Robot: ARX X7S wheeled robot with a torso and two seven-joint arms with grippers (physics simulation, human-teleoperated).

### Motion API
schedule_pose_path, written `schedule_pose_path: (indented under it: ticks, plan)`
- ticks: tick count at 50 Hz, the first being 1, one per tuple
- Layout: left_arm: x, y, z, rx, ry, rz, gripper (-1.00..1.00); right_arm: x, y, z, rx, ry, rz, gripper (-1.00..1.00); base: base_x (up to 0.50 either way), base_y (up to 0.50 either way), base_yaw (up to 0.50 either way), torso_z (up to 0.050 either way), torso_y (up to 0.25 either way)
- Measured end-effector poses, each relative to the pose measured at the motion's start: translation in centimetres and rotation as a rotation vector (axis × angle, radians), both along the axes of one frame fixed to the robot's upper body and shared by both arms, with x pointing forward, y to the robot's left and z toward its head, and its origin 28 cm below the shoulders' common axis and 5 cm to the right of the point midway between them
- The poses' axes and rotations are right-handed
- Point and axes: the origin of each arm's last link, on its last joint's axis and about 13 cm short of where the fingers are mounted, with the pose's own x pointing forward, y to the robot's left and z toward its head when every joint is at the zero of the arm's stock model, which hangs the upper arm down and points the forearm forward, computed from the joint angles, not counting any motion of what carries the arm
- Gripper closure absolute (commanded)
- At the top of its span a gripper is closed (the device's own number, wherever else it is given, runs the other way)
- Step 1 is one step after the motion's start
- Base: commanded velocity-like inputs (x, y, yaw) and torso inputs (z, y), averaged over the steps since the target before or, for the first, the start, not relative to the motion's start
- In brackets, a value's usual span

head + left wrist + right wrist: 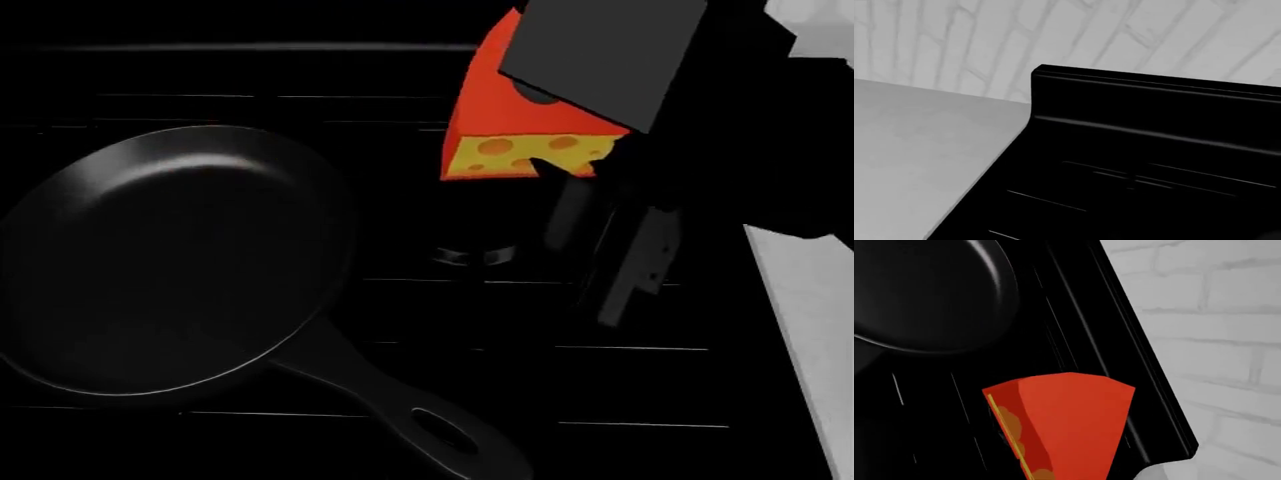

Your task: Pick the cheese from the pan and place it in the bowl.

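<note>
The pan [160, 265] sits on a black stovetop [400, 320] at the left of the head view, its short handle [414, 420] with the oval hole pointing toward the robot and to the right. Its matte black interior holds nothing: the cheese is out of it.

The cheese [514, 125] hangs in the air well above the stovetop, to the right of the pan and clear of its rim. Its red-orange face is turned up and toward the camera, with the yellow holed side along its lower edge. The right gripper [587, 150] has it clamped, with a grey block of the arm covering the wedge's upper right corner and dark finger parts reaching down past its right end (the exact contact points are lost in the black).

In the right wrist view the cheese [1067, 425] fills the lower middle, red face outward with a thin yellow edge showing, and the pan's rounded rim [941, 295] lies beyond it over the stovetop, next to a pale brick wall [1214, 340].

The left wrist view shows only the stovetop's raised back edge [1154, 105], a grey counter [921, 150] beside it, and brick wall. The left gripper is not visible anywhere, so I cannot tell its state.
</note>
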Motion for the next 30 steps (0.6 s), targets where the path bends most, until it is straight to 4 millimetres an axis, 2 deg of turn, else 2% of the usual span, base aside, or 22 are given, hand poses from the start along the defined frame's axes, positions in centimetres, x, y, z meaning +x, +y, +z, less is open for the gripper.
schedule_pose_path:
  ticks: [30]
  plan:
    - [1.8, -0.2, -0.8, -0.025, -0.001, -0.062, -1.0, -5.1, -5.0, -2.3, 0.026, 0.0, -0.323, 1.0, 0.02, -0.01, -0.01, -0.012, -0.006]
